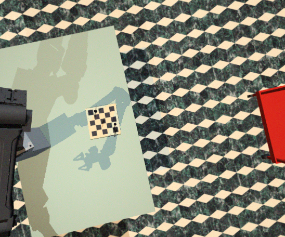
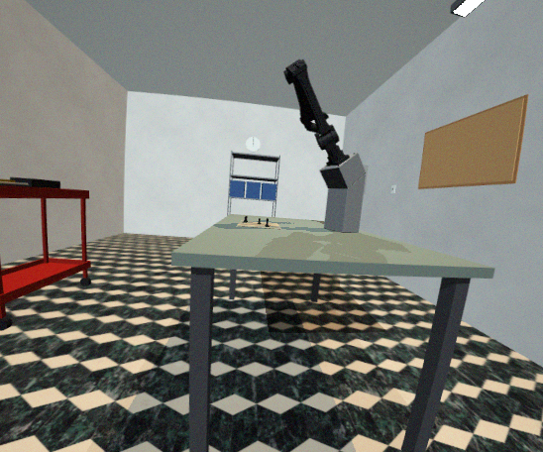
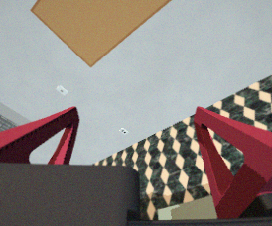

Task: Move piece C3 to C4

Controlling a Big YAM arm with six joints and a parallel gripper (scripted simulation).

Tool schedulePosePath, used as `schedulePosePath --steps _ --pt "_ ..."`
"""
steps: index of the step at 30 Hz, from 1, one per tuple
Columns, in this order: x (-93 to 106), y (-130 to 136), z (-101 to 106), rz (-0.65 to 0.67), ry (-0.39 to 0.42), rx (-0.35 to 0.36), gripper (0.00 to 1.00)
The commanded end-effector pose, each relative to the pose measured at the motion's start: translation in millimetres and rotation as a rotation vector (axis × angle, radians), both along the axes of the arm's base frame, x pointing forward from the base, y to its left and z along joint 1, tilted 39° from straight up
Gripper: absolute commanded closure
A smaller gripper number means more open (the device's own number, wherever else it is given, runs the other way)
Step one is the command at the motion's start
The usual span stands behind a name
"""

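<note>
A small checkered board (image 1: 91, 135) (image 2: 276, 226) lies on the pale green table (image 1: 88, 187) (image 2: 327, 258). Three black pieces stand upright on it. One piece (image 1: 103, 121) (image 2: 259, 220) stands on the middle square. A second piece (image 1: 95, 111) is near one edge, and a third piece is near the opposite corner. My gripper (image 3: 136, 113) is open and empty, with red fingers. It is raised high and far from the board, facing the wall and floor. The board does not show in the wrist view.
The arm (image 1: 5, 145) (image 2: 312, 109) rises from a grey base (image 2: 344, 203) at the table's edge. A red cart (image 1: 281, 122) (image 2: 30, 233) stands on the floor away from the table. A cork board (image 2: 471, 144) (image 3: 94, 25) hangs on the wall.
</note>
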State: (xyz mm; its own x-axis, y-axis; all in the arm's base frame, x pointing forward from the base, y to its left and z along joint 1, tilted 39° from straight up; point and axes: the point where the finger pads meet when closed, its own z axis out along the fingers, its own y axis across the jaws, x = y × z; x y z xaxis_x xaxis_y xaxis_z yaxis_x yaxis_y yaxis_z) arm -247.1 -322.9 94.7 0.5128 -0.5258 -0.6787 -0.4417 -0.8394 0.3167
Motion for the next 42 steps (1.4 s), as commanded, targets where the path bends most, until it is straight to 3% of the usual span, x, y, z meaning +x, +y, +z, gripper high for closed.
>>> schedulePosePath --steps 1,17,18,26,29,32,34,35,37,39,40,42 --pt "-1.7 -1.6 2.7 -0.002 0.003 -0.007 0.0" --pt "-1.7 -1.6 2.7 -0.002 0.003 -0.007 0.0" --pt "-6.3 -11.8 13.4 -0.001 0.015 -0.034 0.0" --pt "24.3 -27.0 4.1 0.103 -0.021 -0.035 0.0" --pt "52.1 -49.1 4.5 0.199 -0.053 -0.057 0.0" --pt "96.6 -68.5 -5.6 0.338 -0.108 -0.056 0.0" --pt "96.6 -68.5 -5.6 0.338 -0.108 -0.056 0.0" --pt "113.8 -94.1 1.2 0.396 -0.122 -0.084 0.0" --pt "157.1 -90.0 -15.2 0.52 -0.176 -0.056 0.0" --pt "206.1 -98.4 -19.1 0.665 -0.226 -0.059 0.0" --pt "207.4 -109.3 -13.3 0.666 -0.222 -0.074 0.0" --pt "261.1 -103.4 -24.2 0.824 -0.28 -0.054 0.0"
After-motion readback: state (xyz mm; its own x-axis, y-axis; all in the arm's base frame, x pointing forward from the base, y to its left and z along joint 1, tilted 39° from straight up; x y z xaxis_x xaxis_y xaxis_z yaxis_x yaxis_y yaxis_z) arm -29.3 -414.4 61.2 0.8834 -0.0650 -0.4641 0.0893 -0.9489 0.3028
